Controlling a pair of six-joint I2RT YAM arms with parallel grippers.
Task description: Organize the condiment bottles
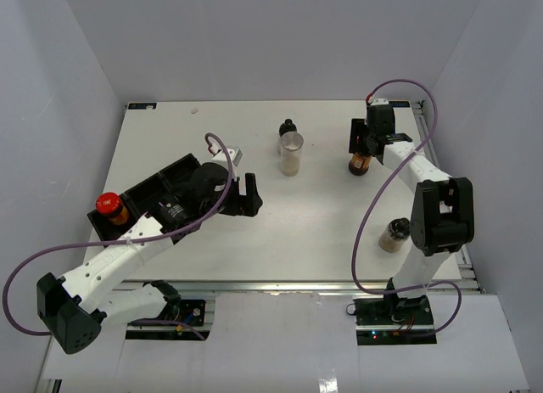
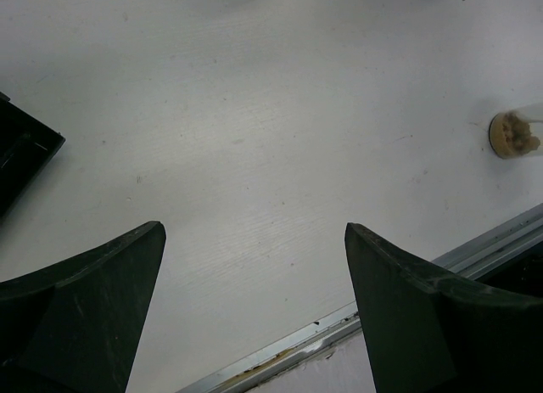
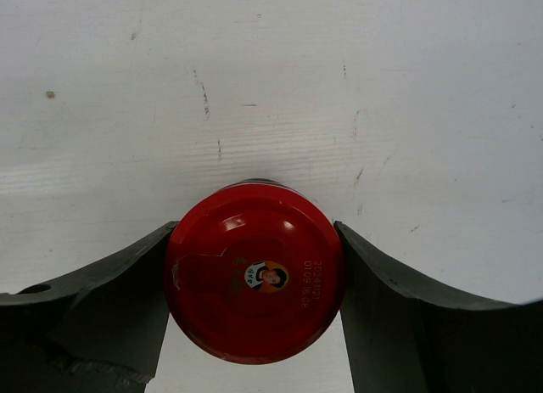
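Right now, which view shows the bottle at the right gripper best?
Right wrist: the red-capped bottle is in the lower middle of the frame, its cap pinched by the right gripper. Top external shows only its brown body under the gripper. Left wrist does not show it.

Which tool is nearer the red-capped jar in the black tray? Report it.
Left. The left tool, open, sits just right of the black tray holding the red-capped jar; the right tool is far right, gripping a second red-capped jar.
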